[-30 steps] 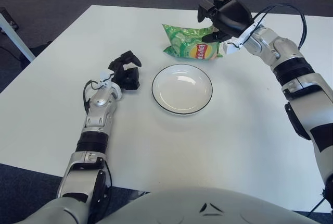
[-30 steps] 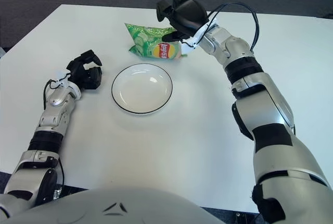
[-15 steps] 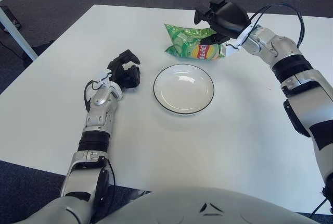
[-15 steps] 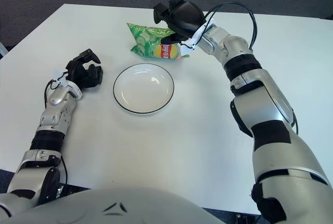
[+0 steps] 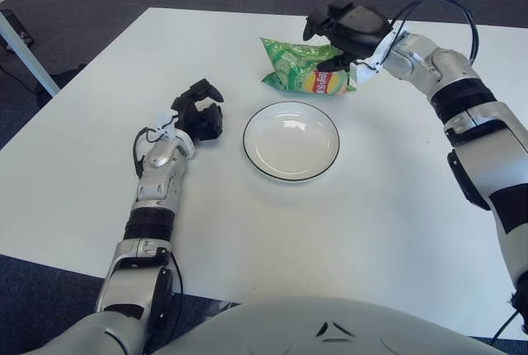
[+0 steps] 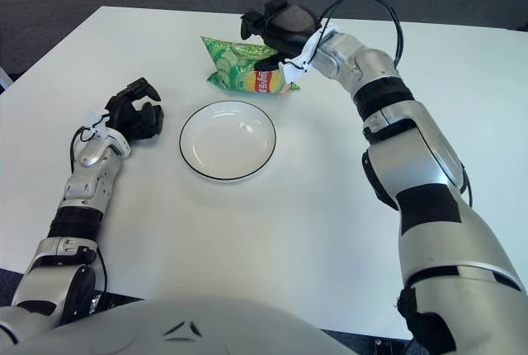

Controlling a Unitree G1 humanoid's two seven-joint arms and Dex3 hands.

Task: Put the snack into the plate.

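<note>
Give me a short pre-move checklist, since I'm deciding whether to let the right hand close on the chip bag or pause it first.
1. Right hand over the snack bag: ok, it sits at the bag's far right top edge.
2. Firm grasp on the bag: cannot tell, the fingers reach the bag but closure is hidden.
3. Bag free of the plate: ok, it lies on the table just beyond the plate's far rim.
4. Plate ready to receive: ok, nothing shows in it.
5. Left hand out of the path: ok, it shows left of the plate, fingers curled, holding nothing.
6. Cable at the right wrist: ok, it loops above the forearm, off the bag.
</note>
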